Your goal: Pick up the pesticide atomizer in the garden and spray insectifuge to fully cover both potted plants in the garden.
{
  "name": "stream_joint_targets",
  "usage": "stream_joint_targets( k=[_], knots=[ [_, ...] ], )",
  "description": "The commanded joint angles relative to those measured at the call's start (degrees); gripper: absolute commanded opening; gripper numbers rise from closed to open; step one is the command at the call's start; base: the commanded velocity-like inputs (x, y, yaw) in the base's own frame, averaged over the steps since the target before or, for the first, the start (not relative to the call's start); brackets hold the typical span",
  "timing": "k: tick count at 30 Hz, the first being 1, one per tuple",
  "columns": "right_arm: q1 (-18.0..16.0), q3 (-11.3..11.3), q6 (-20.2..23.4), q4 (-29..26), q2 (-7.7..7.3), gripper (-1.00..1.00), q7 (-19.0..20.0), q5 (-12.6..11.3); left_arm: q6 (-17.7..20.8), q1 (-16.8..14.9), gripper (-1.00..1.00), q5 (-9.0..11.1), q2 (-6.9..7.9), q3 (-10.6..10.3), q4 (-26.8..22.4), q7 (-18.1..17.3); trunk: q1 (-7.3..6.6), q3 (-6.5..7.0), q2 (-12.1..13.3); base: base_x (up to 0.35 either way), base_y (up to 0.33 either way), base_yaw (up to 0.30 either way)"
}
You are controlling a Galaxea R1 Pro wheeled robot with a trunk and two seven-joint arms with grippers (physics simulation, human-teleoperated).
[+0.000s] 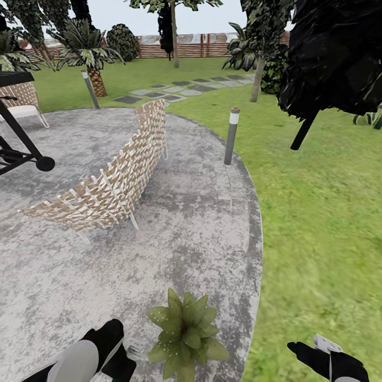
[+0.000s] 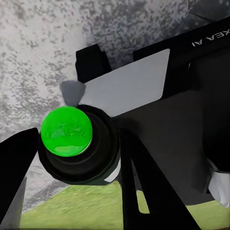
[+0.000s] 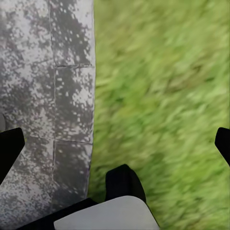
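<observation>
The patio is the landmark. A potted plant stands on its near edge, between the left gripper and the right gripper. The left gripper hangs over the patio; the right one over the lawn, right of the patio. A wicker chair sits mid-patio, behind the plant. A bollard lamp stands at the patio's right rim. The fence runs far behind.

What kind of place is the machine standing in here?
Most likely a home garden: green lawn, a round grey stone patio with a wicker chair, and a brown slatted fence behind trees.
</observation>
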Motion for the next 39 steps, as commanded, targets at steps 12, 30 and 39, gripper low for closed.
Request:
stream_joint_targets(
  k=[12,30,39],
  knots=[
    [-0.1,-0.36,0.06,-0.11,0.02,1.0,0.47,0.47,0.27,0.01,-1.0,-0.53,0.13,0.4,1.36,-0.48,0.0,-0.31,-0.02,0.09,-0.184,0.048],
    [-0.1,-0.37,0.06,-0.11,0.02,1.0,0.47,0.47,0.25,0.01,-1.0,-0.53,1.01,0.4,1.42,-0.48,0.0,-0.53,-0.02,-0.121,-0.026,0.031],
    [-0.09,-0.36,0.06,-0.11,0.02,1.0,0.47,0.47,0.18,0.01,-1.0,-0.53,0.84,0.4,1.43,-0.48,0.0,-0.95,-0.02,-0.114,0.056,0.129]
  ],
)
